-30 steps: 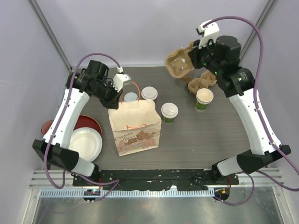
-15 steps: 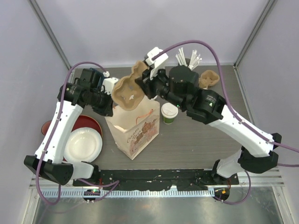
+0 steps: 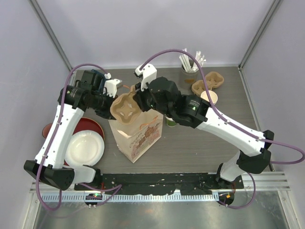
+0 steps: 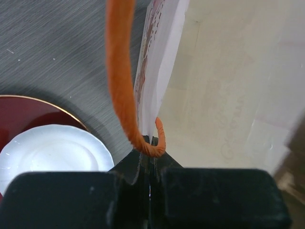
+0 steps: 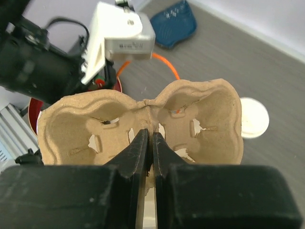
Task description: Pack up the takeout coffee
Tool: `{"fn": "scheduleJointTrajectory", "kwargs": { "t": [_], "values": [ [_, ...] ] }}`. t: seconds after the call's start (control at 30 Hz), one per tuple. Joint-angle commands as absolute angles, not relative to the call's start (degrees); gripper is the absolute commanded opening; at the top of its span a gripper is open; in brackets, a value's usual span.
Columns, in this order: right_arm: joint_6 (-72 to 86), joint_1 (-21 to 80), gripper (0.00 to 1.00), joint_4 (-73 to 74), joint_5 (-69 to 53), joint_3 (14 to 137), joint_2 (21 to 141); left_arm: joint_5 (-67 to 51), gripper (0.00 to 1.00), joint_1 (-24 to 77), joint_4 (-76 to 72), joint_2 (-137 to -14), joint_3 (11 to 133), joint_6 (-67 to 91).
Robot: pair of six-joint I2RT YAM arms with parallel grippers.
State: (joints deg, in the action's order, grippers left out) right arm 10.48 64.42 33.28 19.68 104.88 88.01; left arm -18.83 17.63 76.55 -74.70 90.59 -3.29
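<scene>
A printed paper bag stands tilted at the table's middle. My left gripper is shut on the bag's paper rim, pinched at the fingertips, and holds the mouth open onto the pale inside. My right gripper is shut on the centre ridge of a brown pulp cup carrier, which hangs over the bag's mouth. A lidded coffee cup shows partly under the right arm, its white lid beyond the carrier. An open paper cup stands at the back right.
A second pulp carrier and a holder of straws sit at the back right. A white plate on a red plate lies left of the bag. A blue object lies behind the left arm.
My right arm has swung from the back right across to the bag with the carrier and lowered it over the mouth. The left gripper has tugged the bag's rim, and the bag has tilted.
</scene>
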Motion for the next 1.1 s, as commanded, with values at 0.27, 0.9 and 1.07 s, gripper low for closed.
{"fn": "scheduleJointTrajectory", "kwargs": {
  "t": [0.27,0.9,1.07],
  "values": [
    [20.92,66.88,0.01,44.56,21.36,102.84,90.09,-22.32,0.00,17.75,77.08,-72.69,92.37,-2.90],
    [18.10,63.90,0.01,44.38,21.80,97.73,94.82,-28.73,0.00,17.93,76.91,-71.98,91.85,-5.01],
    [18.19,64.51,0.01,42.99,22.15,95.29,95.71,-29.53,0.00,17.93,74.98,-72.25,91.15,-3.43]
  ]
}}
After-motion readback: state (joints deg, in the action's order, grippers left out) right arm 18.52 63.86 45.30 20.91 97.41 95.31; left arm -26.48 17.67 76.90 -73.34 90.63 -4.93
